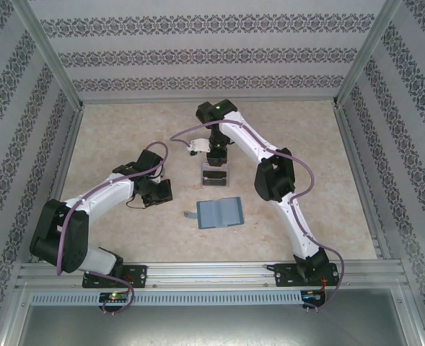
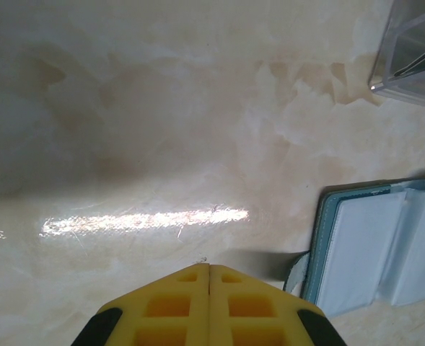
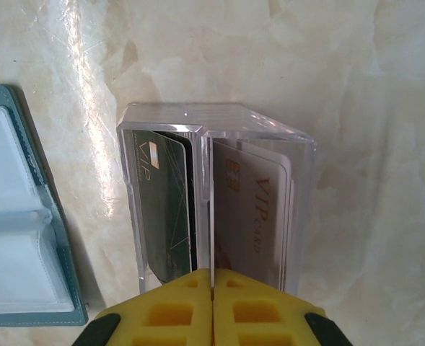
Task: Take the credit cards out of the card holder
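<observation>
left arm (image 1: 97, 196) folded low, left pincer (image 2: 209, 270) closed; right arm (image 1: 293, 220) arched far forward, right pincer (image 3: 212, 275) closed

In your right wrist view, the card holder (image 3: 24, 238) runs off the left edge. The right end effector (image 3: 211, 274) covers the near ends of the credit cards (image 3: 165, 209) standing in the clear box (image 3: 212, 122). From the left wrist, the card holder is cut by the right edge and the clear box by the top corner. From above, the credit cards are too small for you to tell apart.
</observation>
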